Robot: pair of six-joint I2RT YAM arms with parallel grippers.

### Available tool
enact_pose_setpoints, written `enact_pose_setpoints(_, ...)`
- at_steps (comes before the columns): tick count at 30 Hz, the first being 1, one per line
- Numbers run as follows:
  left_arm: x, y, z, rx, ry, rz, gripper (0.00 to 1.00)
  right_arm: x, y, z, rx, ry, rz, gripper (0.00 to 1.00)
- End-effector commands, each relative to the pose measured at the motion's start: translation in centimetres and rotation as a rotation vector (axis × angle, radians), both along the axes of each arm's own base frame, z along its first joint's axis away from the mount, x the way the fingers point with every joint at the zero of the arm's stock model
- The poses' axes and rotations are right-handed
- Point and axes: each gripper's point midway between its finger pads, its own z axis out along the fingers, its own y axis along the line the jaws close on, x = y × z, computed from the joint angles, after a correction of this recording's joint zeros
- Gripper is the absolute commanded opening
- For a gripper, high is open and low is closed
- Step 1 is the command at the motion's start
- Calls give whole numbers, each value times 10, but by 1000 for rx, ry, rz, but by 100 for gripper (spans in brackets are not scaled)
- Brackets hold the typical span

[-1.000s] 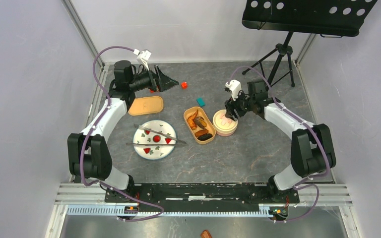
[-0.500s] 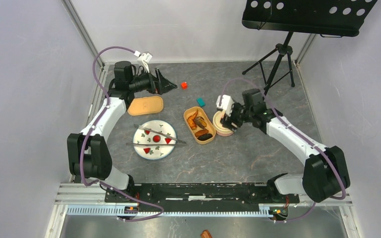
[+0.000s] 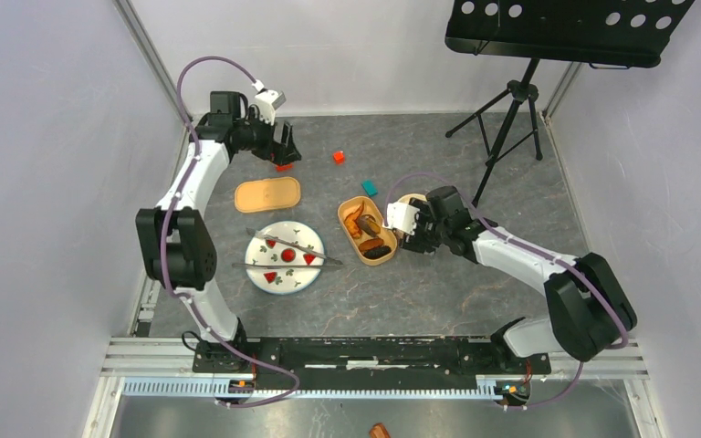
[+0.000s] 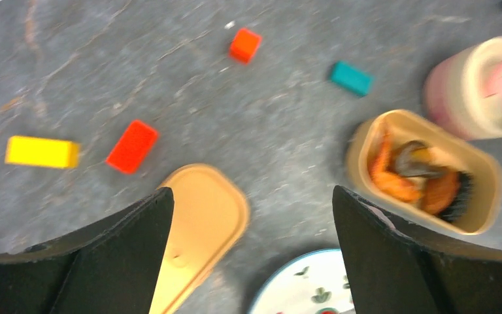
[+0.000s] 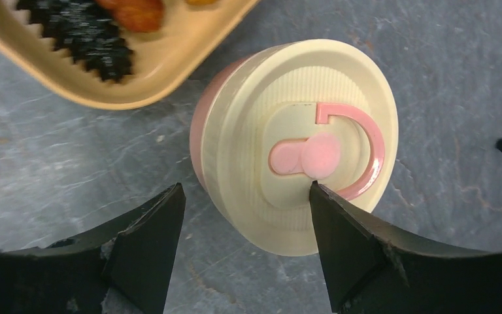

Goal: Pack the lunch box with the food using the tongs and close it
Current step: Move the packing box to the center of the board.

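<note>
The tan oval lunch box stands open at mid-table and holds orange-brown fried chunks and a dark ridged piece. Its flat lid lies apart on the left. The tongs rest spread across the flowered plate among red wedges. My left gripper is open and empty, high at the back left, looking down over the lid. My right gripper is open above a round cream and pink container, just right of the lunch box, gripping nothing.
Loose cubes lie at the back: yellow, red, another red and teal. A black music stand on a tripod occupies the back right. Grey walls close in both sides.
My right arm has come a little nearer, its jaws widening over the round container. My left gripper has pulled back toward the far left corner and turned downward.
</note>
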Motion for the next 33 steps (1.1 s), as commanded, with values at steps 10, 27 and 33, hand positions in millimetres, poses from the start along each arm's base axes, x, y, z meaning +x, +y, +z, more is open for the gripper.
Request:
enact_pose_setpoints(10, 42, 120, -80, 431, 109, 20, 74, 69, -24, -4, -51, -33, -207, 74)
enact_pose_setpoints(27, 45, 151, -163, 412, 216, -177, 48, 65, 15, 81, 273, 109, -82, 77)
enact_pose_setpoints(33, 33, 152, -183, 433, 259, -230, 36, 74, 28, 111, 354, 110, -85, 77)
